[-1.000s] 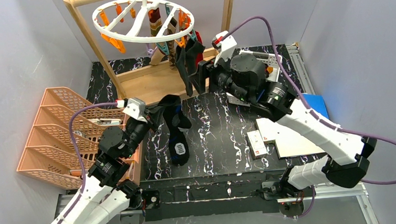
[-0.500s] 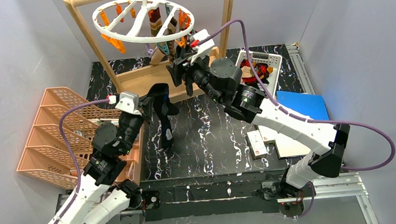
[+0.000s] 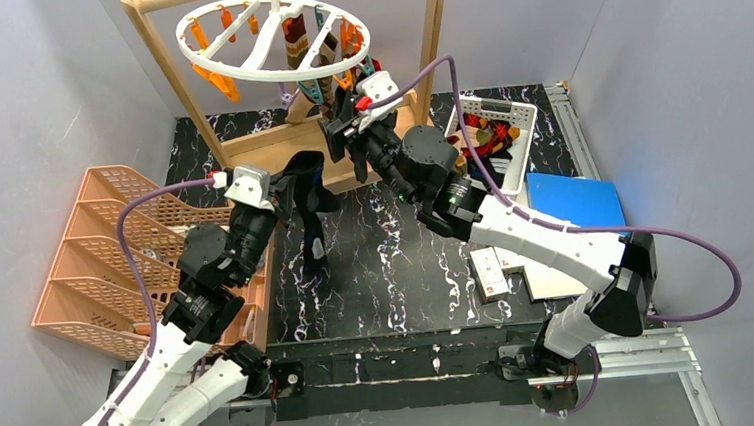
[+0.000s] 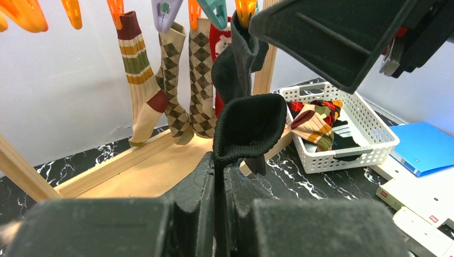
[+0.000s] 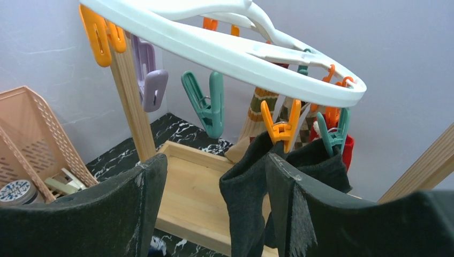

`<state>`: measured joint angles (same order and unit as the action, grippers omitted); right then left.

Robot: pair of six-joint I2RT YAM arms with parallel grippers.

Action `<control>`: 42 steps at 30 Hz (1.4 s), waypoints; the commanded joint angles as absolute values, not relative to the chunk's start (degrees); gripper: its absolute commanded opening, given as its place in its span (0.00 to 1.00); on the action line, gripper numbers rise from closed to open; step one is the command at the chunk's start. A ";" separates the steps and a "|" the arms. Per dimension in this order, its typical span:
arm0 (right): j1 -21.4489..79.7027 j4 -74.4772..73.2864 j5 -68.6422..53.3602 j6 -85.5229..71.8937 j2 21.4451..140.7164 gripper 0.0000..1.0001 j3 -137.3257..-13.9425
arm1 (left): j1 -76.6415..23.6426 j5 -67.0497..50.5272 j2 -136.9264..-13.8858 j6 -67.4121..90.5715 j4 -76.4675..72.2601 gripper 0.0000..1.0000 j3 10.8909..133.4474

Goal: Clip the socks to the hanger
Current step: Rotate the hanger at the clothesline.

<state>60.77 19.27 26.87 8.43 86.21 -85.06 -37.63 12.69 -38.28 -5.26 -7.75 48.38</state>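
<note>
At your far left stands the peach rack (image 3: 96, 263). Just right of it, your left claw (image 3: 289, 191) is clamped tight on a black sock (image 3: 312, 223). In its wrist view the cuff stands up out of the closed fingers (image 4: 193, 187), while from above the rest of the sock dangles below the claw over the table. That sock sits in front of the wooden frame (image 3: 279, 155), lower than the hanger (image 3: 278, 75) and not at any clip.

The hanger hangs from the frame at top centre. Socks are already pinned along it: a striped one (image 4: 136, 80), two argyle ones (image 4: 201, 75), a red one (image 4: 219, 40) and a grey sock (image 5: 246, 198).

Your right claw (image 3: 345, 133) is up under the hanger's right side, its jaws spread wide and gripping nothing. The grey sock, held by an orange clip (image 5: 279, 126), hangs in the gap between them, close to the right finger.

Further right you have the white basket (image 3: 521, 113) with more socks (image 4: 316, 115), then a blue folder (image 3: 573, 199).
</note>
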 commanded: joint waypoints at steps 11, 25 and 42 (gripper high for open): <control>61.23 32.52 28.24 13.97 91.94 0.75 -88.29 | -37.88 13.54 -34.10 -3.89 -9.38 0.00 44.89; 61.24 42.75 32.42 16.67 96.47 0.77 -88.16 | -37.88 12.83 -32.58 -2.34 -9.53 0.00 43.11; 61.24 46.85 33.51 16.53 100.28 0.82 -92.07 | -37.84 12.95 -32.38 -1.46 -9.93 0.00 42.45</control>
